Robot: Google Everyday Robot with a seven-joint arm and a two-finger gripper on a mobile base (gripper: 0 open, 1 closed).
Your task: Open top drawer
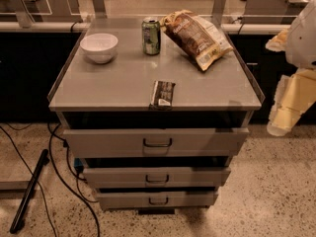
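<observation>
The top drawer (157, 142) is the widest of three grey metal drawers in a grey cabinet, with a small dark loop handle (157, 142) at its centre. Its front stands a little out from the cabinet, with a dark gap above it. Two narrower drawers (157, 177) sit below it, each stepped further back. My arm, white and cream, hangs at the right edge of the camera view. The gripper (282, 117) is to the right of the cabinet, well above the top drawer and apart from its handle.
On the cabinet top (118, 78) stand a white bowl (99, 47), a green can (151, 36), a chip bag (196, 37) and a dark snack bar (162, 94) at the front edge. Cables (59, 172) and a black bar (29, 191) lie on the floor at left.
</observation>
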